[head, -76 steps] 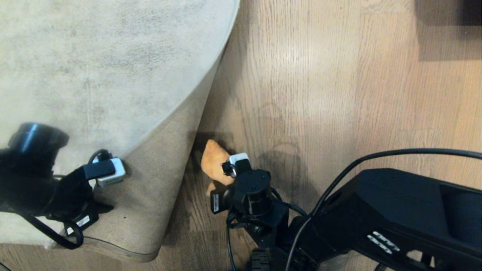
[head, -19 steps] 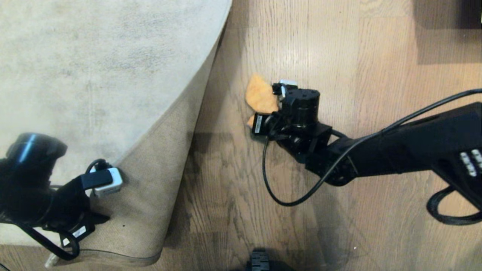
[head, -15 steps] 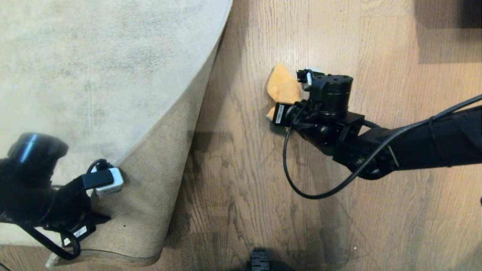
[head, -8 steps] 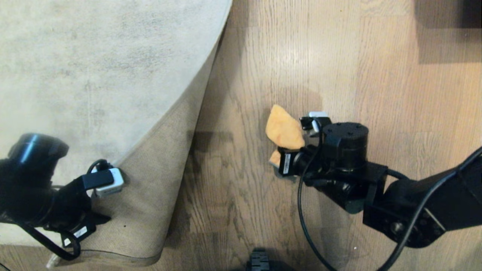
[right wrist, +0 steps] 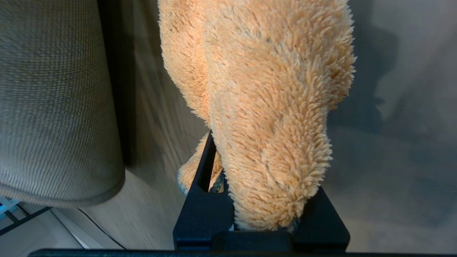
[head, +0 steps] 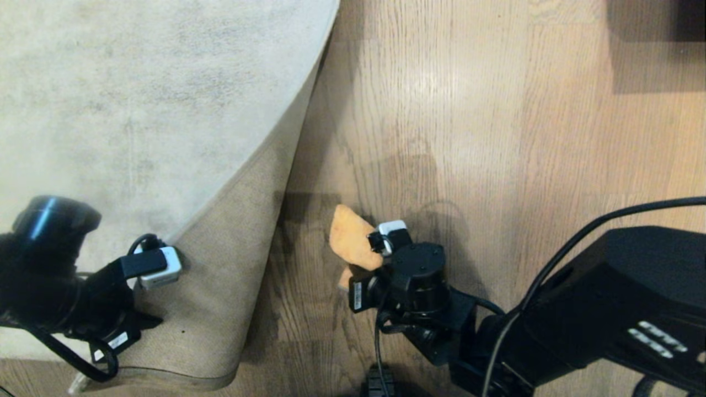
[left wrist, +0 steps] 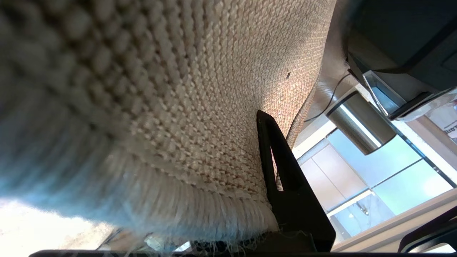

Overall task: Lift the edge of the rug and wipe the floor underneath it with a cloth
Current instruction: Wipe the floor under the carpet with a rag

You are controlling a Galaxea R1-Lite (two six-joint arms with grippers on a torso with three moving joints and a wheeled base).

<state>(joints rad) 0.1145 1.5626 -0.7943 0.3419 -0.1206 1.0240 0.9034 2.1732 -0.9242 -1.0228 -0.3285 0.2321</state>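
Note:
The pale rug (head: 138,82) has its near corner folded up, so the tan woven backing (head: 231,264) shows. My left gripper (head: 118,325) is shut on the rug edge (head: 182,376) and holds it off the floor. In the left wrist view the backing (left wrist: 160,89) fills the left and middle, beside a black finger (left wrist: 285,185). My right gripper (head: 367,267) is shut on the fluffy mustard cloth (head: 350,237), just right of the lifted fold. In the right wrist view the cloth (right wrist: 271,107) sticks out ahead of the gripper (right wrist: 262,200) over the wood floor (head: 469,138). Whether it touches the planks I cannot tell.
A dark object and its shadow (head: 656,33) sit at the far right corner. The right arm's black cable (head: 551,242) loops over the floor. A black part of my base (head: 380,386) shows at the near edge. The rug's rolled fold (right wrist: 53,107) stands close beside the cloth.
My right gripper has drawn the cloth across the floor, from the far middle back toward me and left toward the lifted rug. The left arm and the rug have stayed put.

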